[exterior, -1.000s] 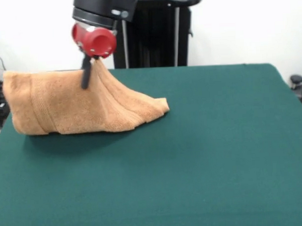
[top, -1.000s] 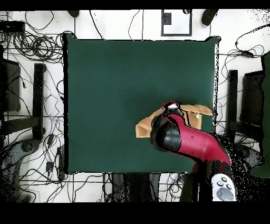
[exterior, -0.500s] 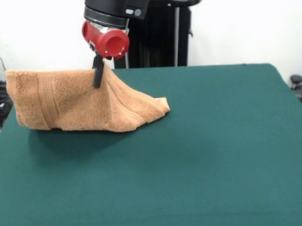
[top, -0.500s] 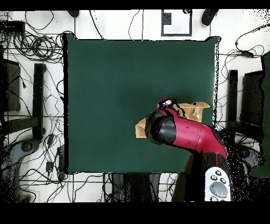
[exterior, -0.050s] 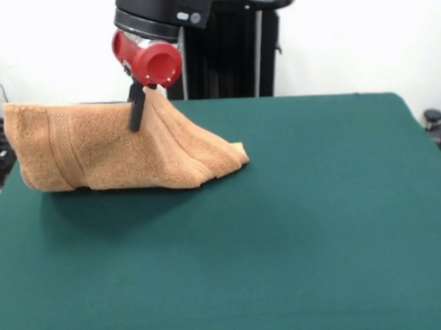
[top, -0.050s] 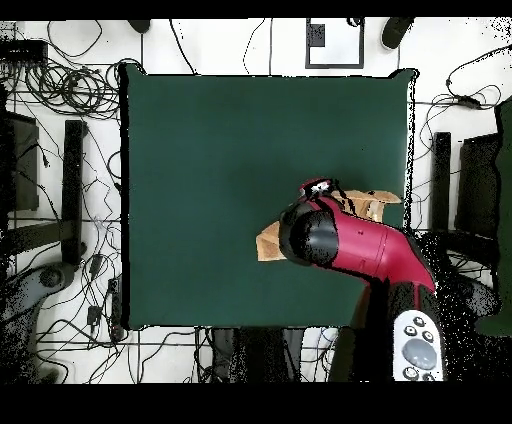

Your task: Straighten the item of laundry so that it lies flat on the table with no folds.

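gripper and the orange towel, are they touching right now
Touching. In the front view the gripper pinches the towel at its raised peak, and the cloth hangs from there toward the table.

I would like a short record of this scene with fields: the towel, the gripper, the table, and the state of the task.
towel: orange-tan terry towel, lifted at its upper edge into a peak, lower part resting on the table, woven band visible near one end
gripper: gripper shut on the towel at the peak, arm coming down from above
table: dark green table, the towel lies near one side edge, the rest bare
task state: not done; the towel hangs draped and creased, not flat
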`<state>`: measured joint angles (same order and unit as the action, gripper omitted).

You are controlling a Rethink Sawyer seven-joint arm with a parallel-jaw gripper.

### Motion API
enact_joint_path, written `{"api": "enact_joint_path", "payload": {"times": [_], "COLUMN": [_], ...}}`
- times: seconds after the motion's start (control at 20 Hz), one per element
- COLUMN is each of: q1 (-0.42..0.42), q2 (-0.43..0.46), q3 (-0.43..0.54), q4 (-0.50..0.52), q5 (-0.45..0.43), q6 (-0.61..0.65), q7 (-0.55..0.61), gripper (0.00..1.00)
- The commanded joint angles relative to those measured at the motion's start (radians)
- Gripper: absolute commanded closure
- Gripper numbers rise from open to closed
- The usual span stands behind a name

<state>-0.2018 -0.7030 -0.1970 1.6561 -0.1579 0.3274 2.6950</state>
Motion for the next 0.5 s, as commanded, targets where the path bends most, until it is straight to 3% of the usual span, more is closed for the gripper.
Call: {"api": "enact_joint_path", "payload": {"times": [0.05, 0.35, 0.45, 0.5], "q1": [0.058, -0.007, 0.031, 0.058], "q2": [0.079, 0.101, 0.127, 0.139], "q3": [0.073, 0.142, 0.071, 0.015], "q4": [-0.119, -0.189, -0.264, -0.317], "q5": [0.028, -0.01, -0.02, -0.016], "q6": [0.186, 0.195, 0.346, 0.558], "q7": [0.009, -0.103, -0.07, -0.045], "gripper": [1.0, 1.0, 1.0, 1.0]}}
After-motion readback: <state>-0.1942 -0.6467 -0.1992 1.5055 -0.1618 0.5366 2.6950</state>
